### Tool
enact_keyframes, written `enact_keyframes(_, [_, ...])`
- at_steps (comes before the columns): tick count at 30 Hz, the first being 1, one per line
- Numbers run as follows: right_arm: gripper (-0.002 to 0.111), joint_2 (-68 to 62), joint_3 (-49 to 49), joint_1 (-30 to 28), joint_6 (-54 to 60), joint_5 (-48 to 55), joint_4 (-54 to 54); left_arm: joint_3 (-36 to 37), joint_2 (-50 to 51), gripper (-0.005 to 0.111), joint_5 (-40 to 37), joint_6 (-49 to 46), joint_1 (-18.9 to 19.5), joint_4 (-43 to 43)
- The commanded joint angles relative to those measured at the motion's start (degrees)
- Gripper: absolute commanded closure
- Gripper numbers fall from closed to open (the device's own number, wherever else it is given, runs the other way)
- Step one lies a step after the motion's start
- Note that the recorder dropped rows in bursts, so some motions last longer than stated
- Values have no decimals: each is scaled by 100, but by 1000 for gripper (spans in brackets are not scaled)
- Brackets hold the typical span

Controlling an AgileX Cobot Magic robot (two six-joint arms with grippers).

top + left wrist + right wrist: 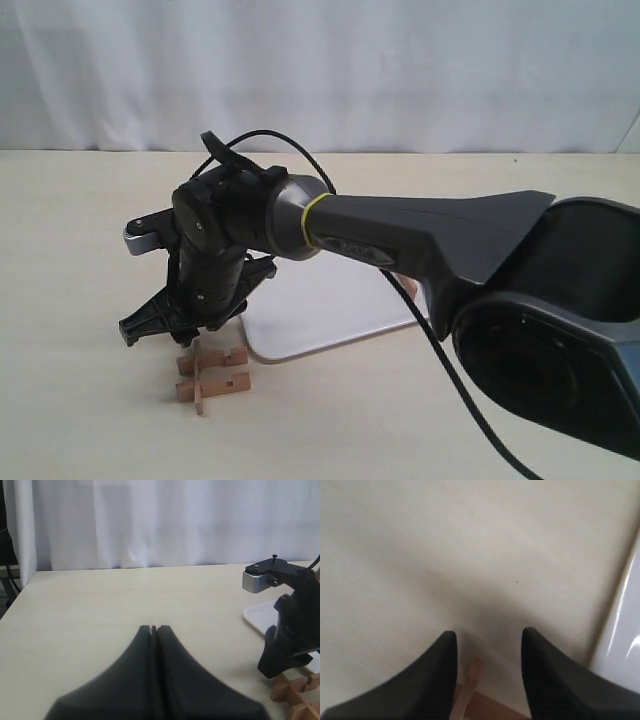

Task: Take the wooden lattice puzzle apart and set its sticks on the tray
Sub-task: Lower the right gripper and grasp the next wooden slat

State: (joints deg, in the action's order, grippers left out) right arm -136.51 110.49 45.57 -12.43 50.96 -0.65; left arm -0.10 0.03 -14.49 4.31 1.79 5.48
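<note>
Puzzle work falls to the right pincer [489, 632], hanging with jaws spread just above the wooden lattice puzzle [212, 372], probably lined up for a grasp. That puzzle lies on the table [80, 300] just beside the tray [330, 320] corner, keeping the carry short; the left pincer [153, 628], clenched on nothing, sits aside.

Lighting is bright, even and diffuse in all three views; the white curtain [320, 70] is close to washed out. Shadows on the table [80, 300] are soft and faint. Right wrist view is blurred throughout, with mild glare on the tray [626, 640]. The left gripper [154, 628] is out of focus.
</note>
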Motion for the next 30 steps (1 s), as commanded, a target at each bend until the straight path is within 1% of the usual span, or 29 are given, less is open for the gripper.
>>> enact_keyframes(1, [69, 12, -6, 3, -85, -14, -26, 10, -3, 107, 61, 0, -51, -11])
enact_keyframes(9, [70, 3, -6, 3, -853, 150, -26, 10, -3, 107, 61, 0, -51, -11])
enact_keyframes(11, [73, 3, -6, 39, -958, 185, -8, 10, -3, 107, 61, 0, -51, -11])
enact_keyframes(16, [87, 3, -6, 56, -992, 208, -47, 10, -3, 107, 61, 0, -51, -11])
enact_keyframes(21, [96, 3, -6, 56, -1258, 242, -47, 10, -3, 107, 61, 0, -51, -11])
enact_keyframes(30, [97, 3, -6, 56, -1286, 279, -47, 10, -3, 107, 61, 0, -51, -11])
